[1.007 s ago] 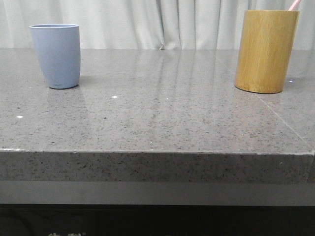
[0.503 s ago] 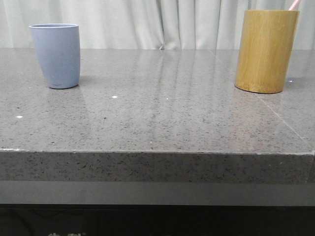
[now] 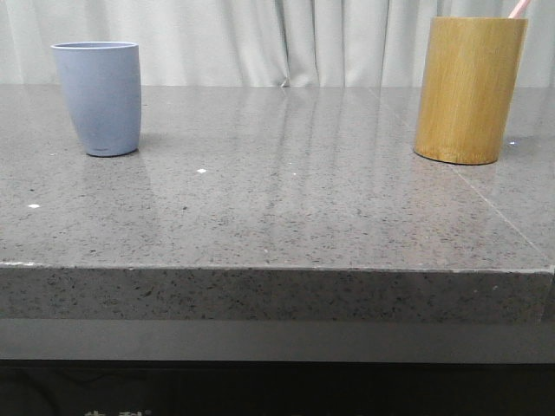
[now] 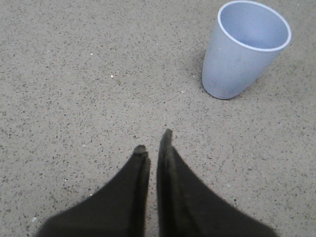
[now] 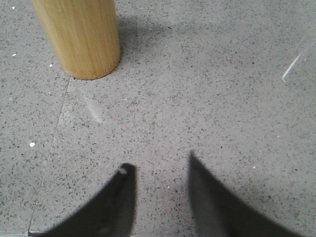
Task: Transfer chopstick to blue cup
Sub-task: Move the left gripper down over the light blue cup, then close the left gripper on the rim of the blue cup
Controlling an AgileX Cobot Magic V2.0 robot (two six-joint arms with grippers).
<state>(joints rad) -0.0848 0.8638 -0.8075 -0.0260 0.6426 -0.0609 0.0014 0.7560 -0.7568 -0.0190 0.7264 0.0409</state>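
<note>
A: State the location of the chopstick [image 3: 519, 9].

B: Only its pale pink end is visible, projecting above the rim of the bamboo holder [image 3: 469, 89], which stands upright at the far right of the grey speckled table [image 3: 286, 217] in the front view.

A: And the blue cup [image 3: 99, 97]?

B: Upright at the far left of the table, well apart from the holder. From the left wrist view its interior appears empty.

A: Condition of the left gripper [image 4: 152, 140]?

B: Its two dark fingers are nearly together, with only a narrow slit between the tips. Nothing is held. It hangs above bare tabletop, near the cup but not touching it.

A: Condition of the right gripper [image 5: 159, 167]?

B: The fingers are spread with a clear gap between them, and nothing is gripped. It is over bare tabletop, near the base of the bamboo holder and apart from it.
</note>
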